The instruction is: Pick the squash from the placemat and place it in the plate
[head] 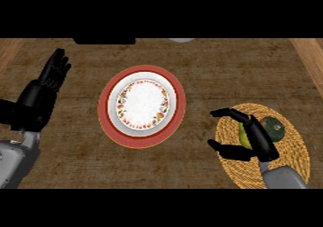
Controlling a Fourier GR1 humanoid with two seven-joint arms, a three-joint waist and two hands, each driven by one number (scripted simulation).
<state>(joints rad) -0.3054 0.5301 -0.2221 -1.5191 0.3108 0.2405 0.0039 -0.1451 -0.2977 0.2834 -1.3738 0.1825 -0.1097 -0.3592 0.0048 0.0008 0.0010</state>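
Brown tabletop (79, 159), plate (142, 105) at frame centre. Lower right: my right hand (250, 144) over the woven placemat (292, 159), fingers (231, 114) curled around the squash (274, 128). Left hand (41, 95) rests open, left edge.

squash (274, 128) mostly behind right hand (256, 142)

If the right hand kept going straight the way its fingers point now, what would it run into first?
The right hand points left from the placemat; bare counter comes first, then probably the plate's lower rim, though height is unclear.
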